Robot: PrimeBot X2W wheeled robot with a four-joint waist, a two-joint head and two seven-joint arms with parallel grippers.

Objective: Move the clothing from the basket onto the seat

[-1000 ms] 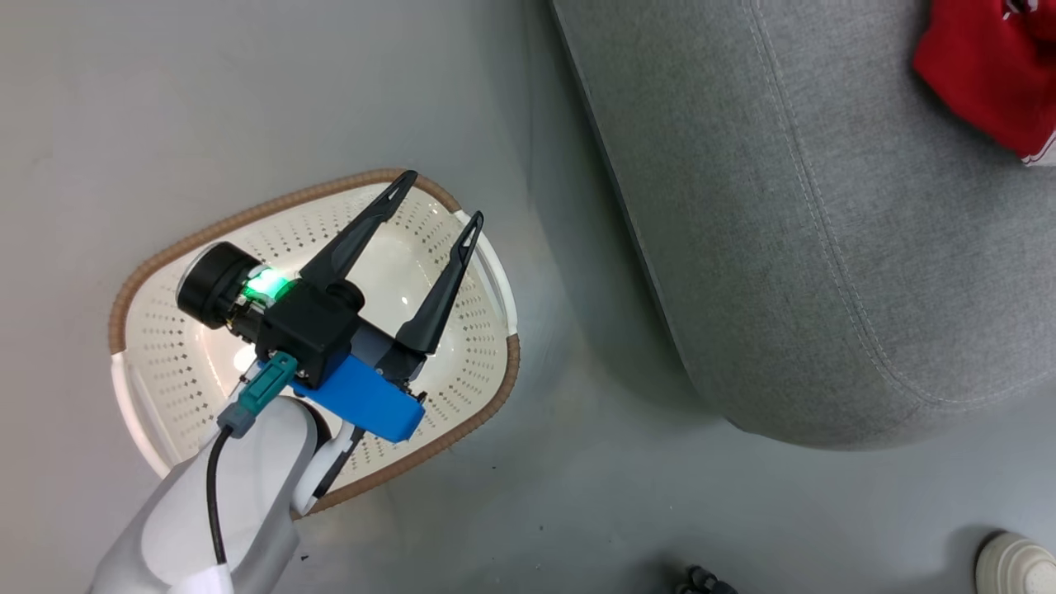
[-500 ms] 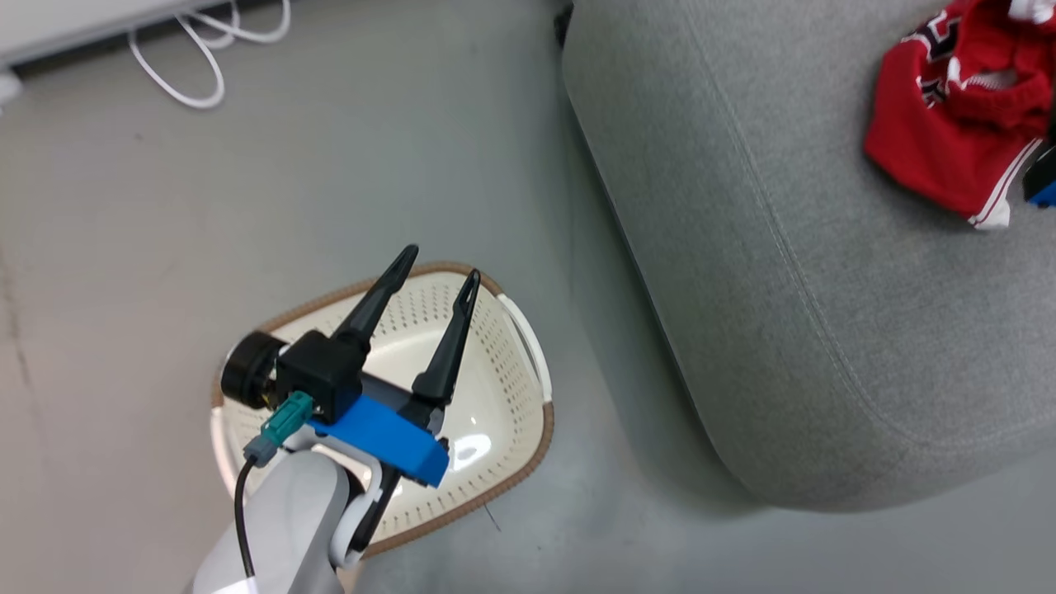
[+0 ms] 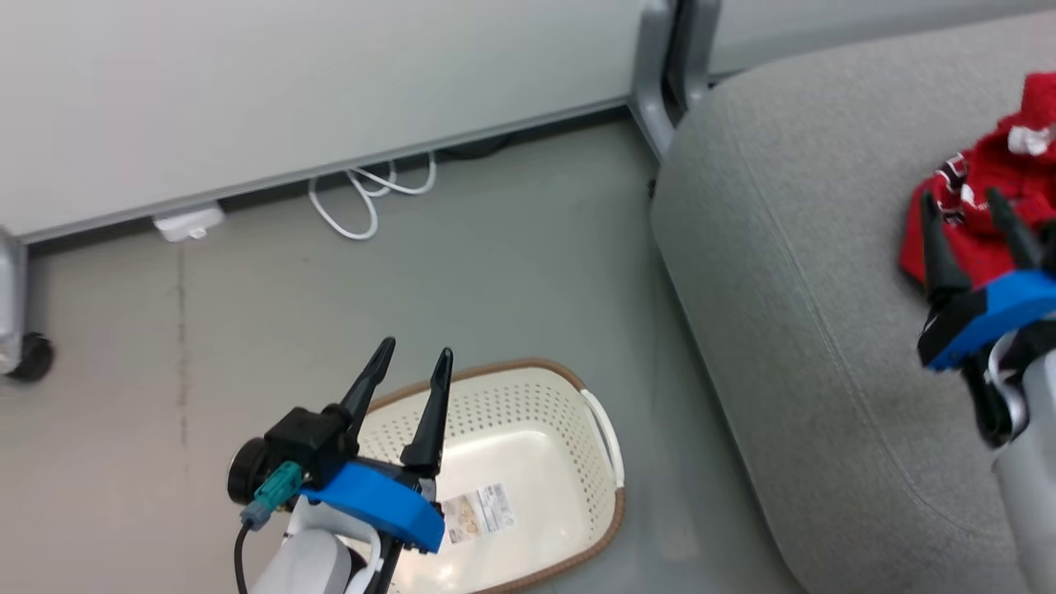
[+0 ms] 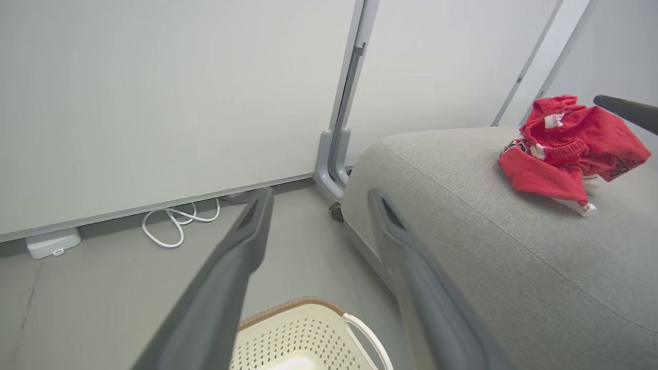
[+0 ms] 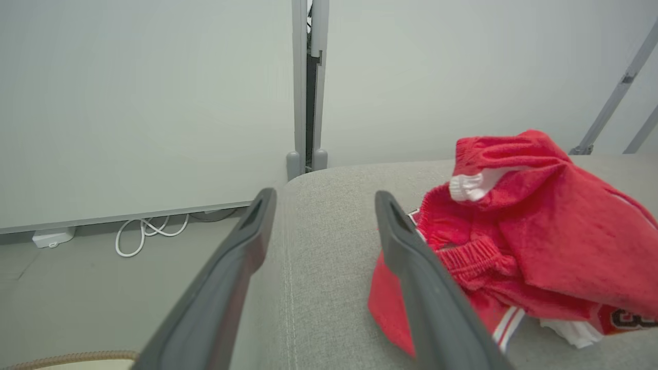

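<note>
A label (image 3: 476, 511) lay on the bottom of the basket (image 3: 516, 364), its print too small to read. Black-and-white lettering showed on the clothing (image 3: 1002, 165), but folds hid most of it and none could be read. The basket stood on the grey floor (image 3: 495, 247) just beside the seat (image 3: 808, 272). Behind them ran a pale wall panel (image 3: 289, 82) with a grey post (image 3: 660, 66), and at its foot lay a looped white cable (image 3: 363, 194) and a small white box (image 3: 188, 223). A black caster (image 3: 33, 359) showed at the far left. The clothing lay in a crumpled red heap on top of the seat, well apart from the basket. The right gripper (image 3: 959, 196) hung over the seat with its fingers spread wide and nothing between them. Its tips were at the heap's near edge, though whether they touched the cloth could not be told. The left gripper (image 3: 416, 348) was over the basket's rim, likewise spread wide and empty, far from the clothing.
</note>
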